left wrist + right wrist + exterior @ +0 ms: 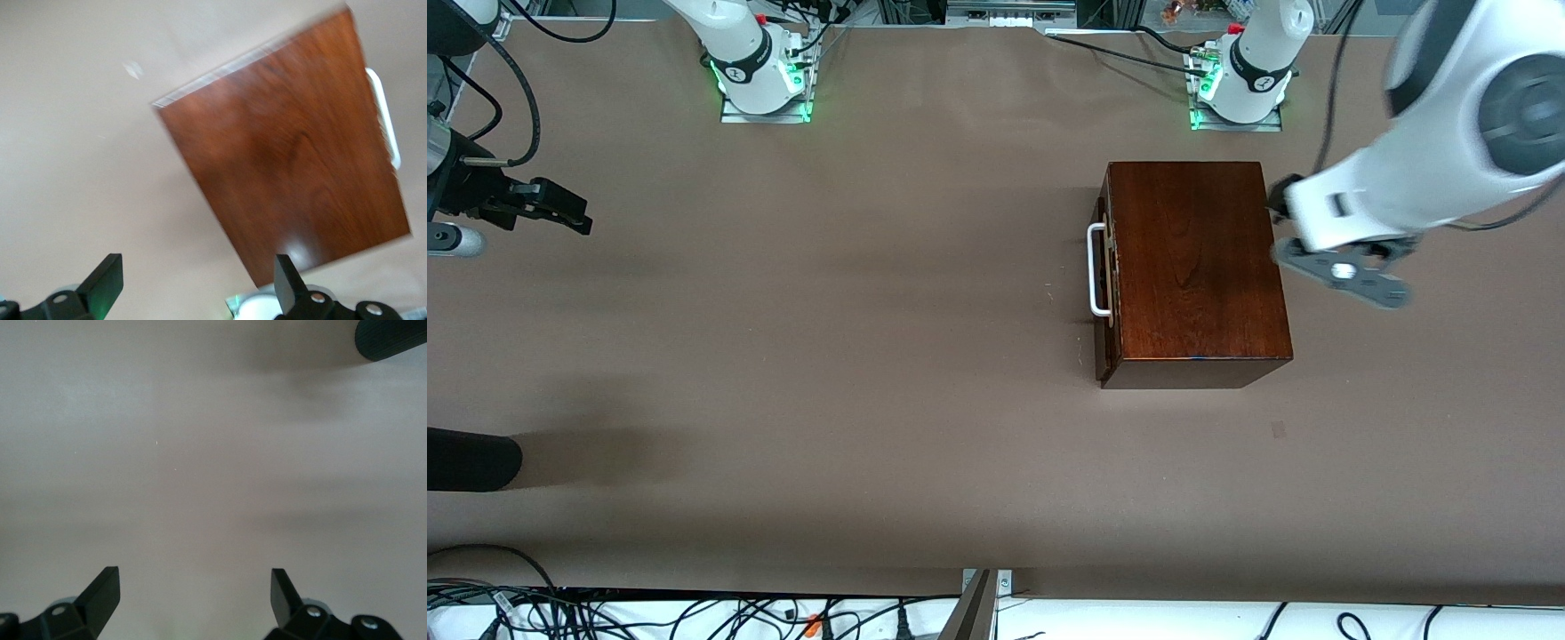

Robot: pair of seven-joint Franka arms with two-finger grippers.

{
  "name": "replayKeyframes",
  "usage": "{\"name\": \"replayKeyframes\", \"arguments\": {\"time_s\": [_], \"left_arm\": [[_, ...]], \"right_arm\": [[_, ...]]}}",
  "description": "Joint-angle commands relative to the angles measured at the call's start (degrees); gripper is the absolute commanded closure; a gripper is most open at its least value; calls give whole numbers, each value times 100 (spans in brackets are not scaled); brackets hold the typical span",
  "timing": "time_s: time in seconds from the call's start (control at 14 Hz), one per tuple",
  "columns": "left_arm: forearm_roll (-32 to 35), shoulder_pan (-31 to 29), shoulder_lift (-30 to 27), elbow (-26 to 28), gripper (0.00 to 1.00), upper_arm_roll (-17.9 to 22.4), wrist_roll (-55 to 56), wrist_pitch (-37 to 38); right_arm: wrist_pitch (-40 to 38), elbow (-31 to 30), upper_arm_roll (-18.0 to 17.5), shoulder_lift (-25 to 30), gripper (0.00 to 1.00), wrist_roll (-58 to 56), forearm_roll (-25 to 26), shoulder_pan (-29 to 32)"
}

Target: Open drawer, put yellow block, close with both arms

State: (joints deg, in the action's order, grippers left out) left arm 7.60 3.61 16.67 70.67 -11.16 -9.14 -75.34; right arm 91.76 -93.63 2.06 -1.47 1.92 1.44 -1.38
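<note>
a glossy dark wooden box point(1192, 267) is seen toward the left arm's end of the brown surface point(827, 356). its drawer point(1107, 271) sits nearly shut, showing only a sliver of front with a white u-shaped handle point(1096, 271) facing the right arm's end. the box is judged rigid and fairly heavy, its polished top slippery; the handle bar is judged the one sound place to take hold. no yellow block is visible in any view. the left hand point(197, 280) hangs over the box edge away from the handle, fingers spread wide and empty. the right hand point(195, 593), also wide and empty, is held over bare surface at the right arm's end, well apart from the box.
</note>
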Motion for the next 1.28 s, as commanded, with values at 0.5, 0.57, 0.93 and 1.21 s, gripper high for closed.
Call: {"name": "replayKeyframes", "arguments": {"time_s": [0.5, 0.57, 0.93, 1.21], "left_arm": [[-1033, 8, -1904, 2363, 0, 1345, 913, -1765], [-1007, 8, -1887, 2381, 0, 1345, 983, -1756], [-884, 26, -1738, 2180, 0, 1283, 1045, -1448], [-822, 8, -1702, 2144, 0, 1300, 1037, -1431]], "right_arm": [[0, -23, -56, 112, 0, -43, -39, 68], [-35, -15, -56, 112, 0, -43, -39, 68], [-123, -15, -56, 129, 0, -69, -39, 76], [-202, -15, -65, 129, 0, -69, -39, 68]]}}
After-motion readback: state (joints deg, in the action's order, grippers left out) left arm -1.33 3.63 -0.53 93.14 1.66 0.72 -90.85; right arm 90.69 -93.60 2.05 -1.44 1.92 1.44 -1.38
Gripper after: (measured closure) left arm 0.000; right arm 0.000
